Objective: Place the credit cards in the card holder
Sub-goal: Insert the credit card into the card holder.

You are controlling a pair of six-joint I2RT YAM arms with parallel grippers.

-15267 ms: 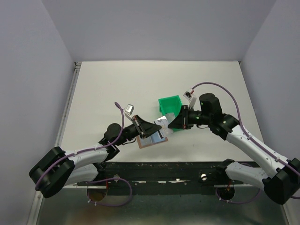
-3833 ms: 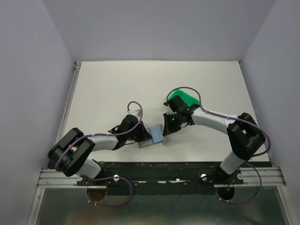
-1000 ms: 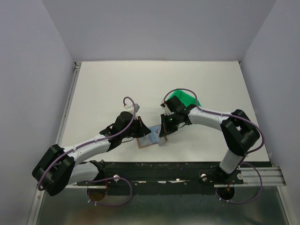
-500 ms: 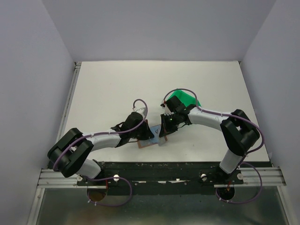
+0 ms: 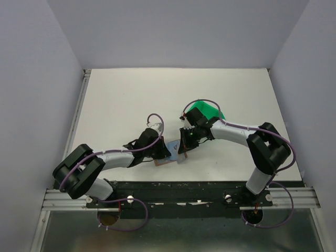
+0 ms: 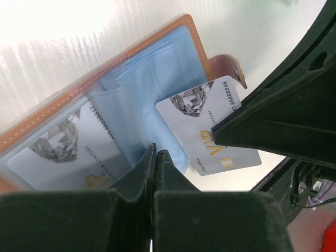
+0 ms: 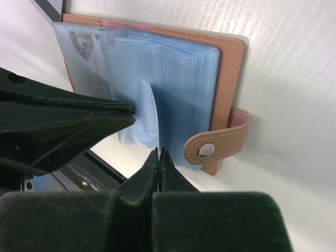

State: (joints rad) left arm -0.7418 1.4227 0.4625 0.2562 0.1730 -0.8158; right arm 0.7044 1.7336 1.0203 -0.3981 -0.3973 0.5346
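Observation:
The tan leather card holder (image 5: 164, 160) lies open near the table's front edge, its blue plastic sleeves fanned out (image 7: 228, 79). One grey VIP credit card (image 6: 58, 157) sits in a left sleeve. My right gripper (image 7: 158, 151) is shut on a second VIP card (image 6: 210, 123), which stands edge-on at the sleeves (image 7: 153, 113). My left gripper (image 6: 156, 153) is shut on the lower edge of a blue sleeve. In the top view the left gripper (image 5: 163, 150) and the right gripper (image 5: 184, 146) meet over the holder.
A green plastic bin (image 5: 208, 111) stands just behind the right gripper. The holder's snap tab (image 7: 215, 149) sticks out on the right side. The black front rail (image 5: 178, 186) runs close below the holder.
Over the last second my left gripper has come down and right onto the holder's sleeves. The right gripper and its card have stayed in place.

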